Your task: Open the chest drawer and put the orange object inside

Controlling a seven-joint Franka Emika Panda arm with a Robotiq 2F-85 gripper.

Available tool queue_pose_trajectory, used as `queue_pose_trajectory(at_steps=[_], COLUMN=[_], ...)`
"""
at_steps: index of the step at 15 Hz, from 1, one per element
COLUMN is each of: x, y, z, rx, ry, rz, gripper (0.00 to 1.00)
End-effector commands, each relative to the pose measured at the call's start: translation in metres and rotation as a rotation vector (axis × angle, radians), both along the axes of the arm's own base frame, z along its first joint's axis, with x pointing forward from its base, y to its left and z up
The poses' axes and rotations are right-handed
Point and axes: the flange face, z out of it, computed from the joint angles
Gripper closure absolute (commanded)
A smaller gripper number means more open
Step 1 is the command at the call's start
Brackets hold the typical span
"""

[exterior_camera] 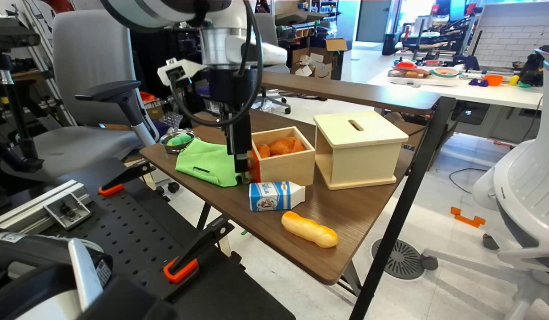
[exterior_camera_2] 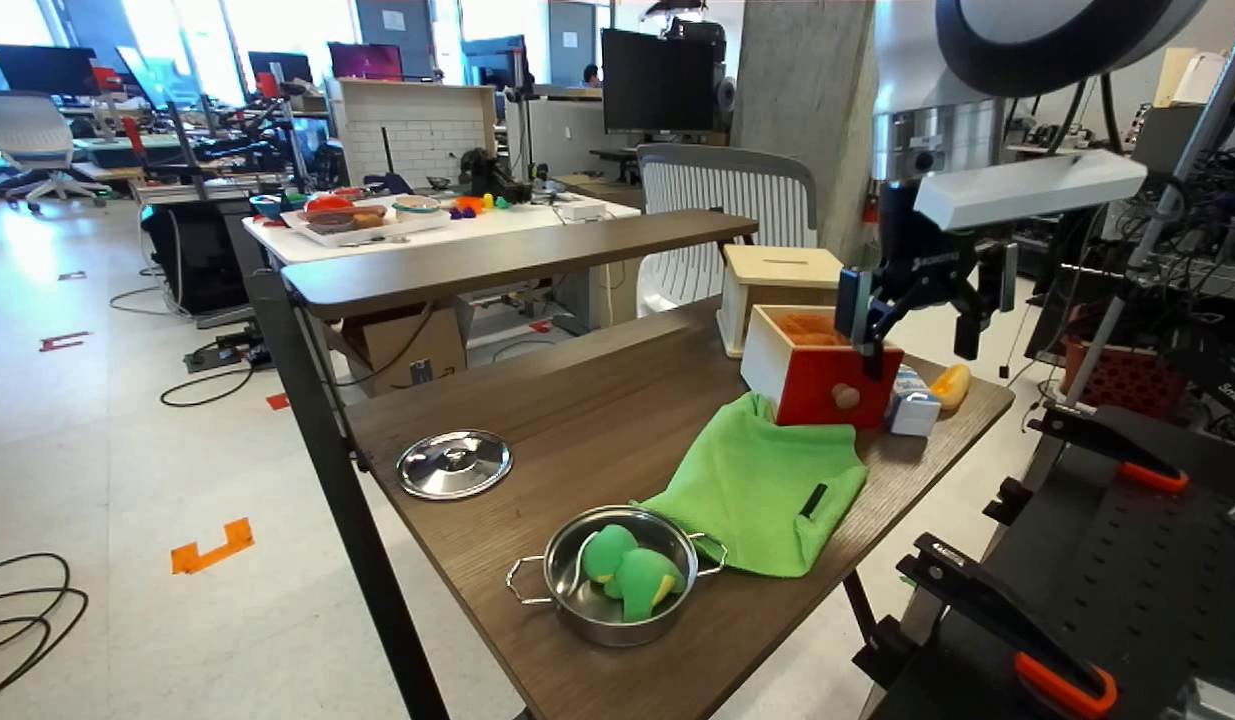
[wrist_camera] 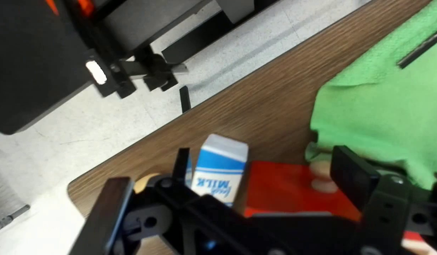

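Chest drawer (exterior_camera_2: 813,386) stands beside downturned, spread fingers (exterior_camera_2: 968,337).

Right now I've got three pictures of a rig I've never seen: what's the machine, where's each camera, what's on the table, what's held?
The machine is a jointed robot arm ending in a gripper. Two pictures come from cameras outside it; the wrist view is shot from the arm, looking down past the gripper. On the table are a pot with green objects inside, a metal lid, a green cloth, a milk carton on its side and a bread roll. The red-fronted drawer stands open by the wooden chest, with orange pieces in it. The gripper's jaws stand apart; nothing is visibly held.
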Motion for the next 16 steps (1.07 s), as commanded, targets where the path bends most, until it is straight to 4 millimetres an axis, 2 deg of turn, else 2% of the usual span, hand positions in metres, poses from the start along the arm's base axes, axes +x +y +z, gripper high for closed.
queue_pose_trajectory(at_steps=[1,4,6,8,12,16], x=[-0.005,-0.001,-0.001,-0.005,-0.004,0.004], y=[-0.054,-0.104,-0.132,-0.152,-0.178,-0.185], z=[0.035,0.033,0.023,0.004,-0.038,-0.070], rx=[-0.050,-0.101,-0.106,-0.115,-0.144,-0.163], ry=[-0.016,-0.082,-0.091,-0.082,-0.039,-0.044], rz=[-0.041,-0.225,-0.350,-0.469,-0.698,-0.836], gripper=[0.00,0.00,0.00,0.00,0.00,0.00])
